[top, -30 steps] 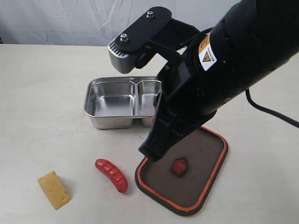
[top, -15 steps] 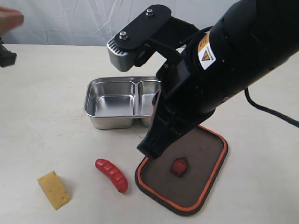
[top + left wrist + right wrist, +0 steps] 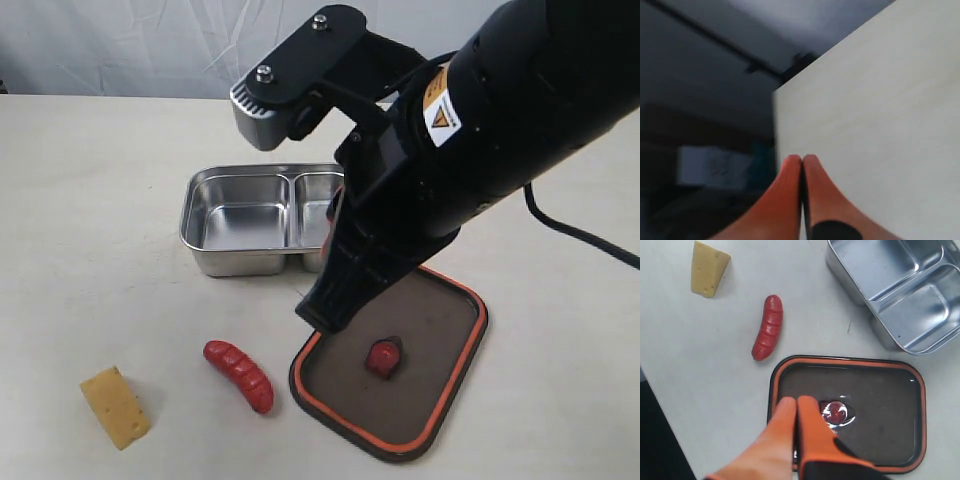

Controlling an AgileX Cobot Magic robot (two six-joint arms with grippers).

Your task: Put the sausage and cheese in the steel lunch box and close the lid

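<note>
Slanting sausage [image 3: 239, 376], end toward lid [image 3: 440, 350]

Your right arm [image 3: 480, 150] comes in from the upper right of the exterior view, bulky and black, slanting down toward the lower left. The wrist camera bracket [image 3: 295, 80] juts out above it. Your right gripper [image 3: 796, 401] has its orange fingers [image 3: 775, 435] pressed together with nothing between them. Your left gripper [image 3: 801, 159] is the same, tips side by side and empty.
</note>
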